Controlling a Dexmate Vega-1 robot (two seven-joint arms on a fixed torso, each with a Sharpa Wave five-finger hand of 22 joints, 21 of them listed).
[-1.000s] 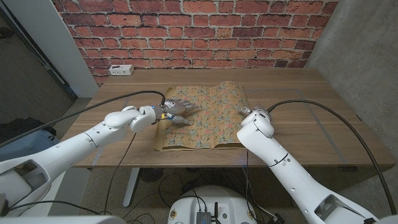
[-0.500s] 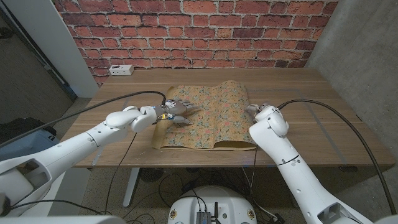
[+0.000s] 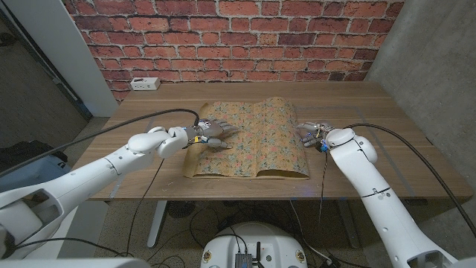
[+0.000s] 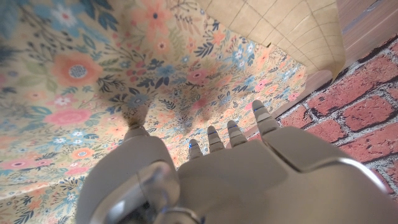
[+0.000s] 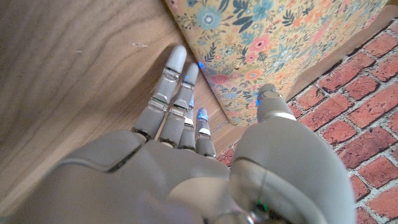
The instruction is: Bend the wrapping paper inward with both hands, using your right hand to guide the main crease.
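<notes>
Wrapping paper [image 3: 249,140] lies under left hand [image 3: 213,132], whose fingers rest spread on it; beside right hand [image 3: 313,135], fingers apart, empty. Right hand has withdrawn outward off paper edge.

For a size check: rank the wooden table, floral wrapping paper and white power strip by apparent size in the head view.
1. Wooden table
2. Floral wrapping paper
3. White power strip, though it lies farthest from the camera.

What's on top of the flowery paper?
The left hand rests on the paper, fingers spread over the flower print. The right hand is beside the paper's edge, just above the table, holding nothing. What lies under the left hand's palm is covered.
</notes>
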